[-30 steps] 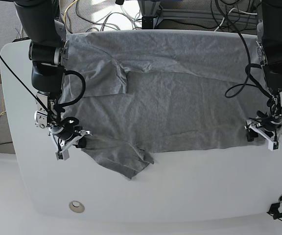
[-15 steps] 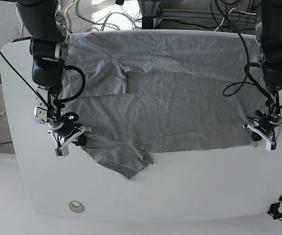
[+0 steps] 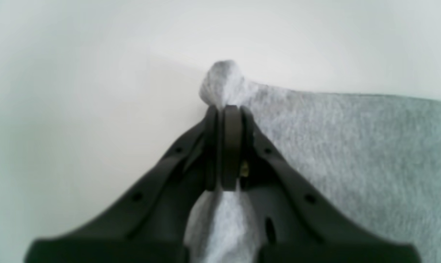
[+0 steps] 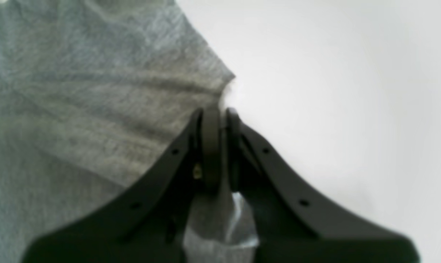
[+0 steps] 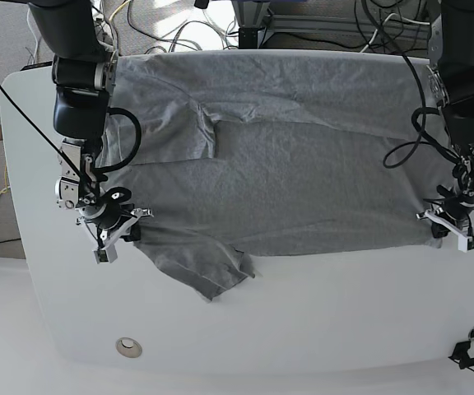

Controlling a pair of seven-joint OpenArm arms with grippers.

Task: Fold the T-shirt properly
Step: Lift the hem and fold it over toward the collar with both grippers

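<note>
I see T-shirt [image 5: 286, 164] spread flat on white table [image 5: 303, 321]. Left gripper [image 5: 453, 229] pinches near hem corner; right gripper [image 5: 115, 229] clamps fabric by sleeve.

Bright even overhead light; soft shadows; base view sharp; both wrist views blurred, washed-out.

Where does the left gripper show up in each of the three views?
Base: left gripper at the right edge, shut on the T-shirt corner.
Left wrist: left gripper at centre, cloth bunched between its jaws.
Right wrist: not in it.
Shared landmark: the white table.
</note>
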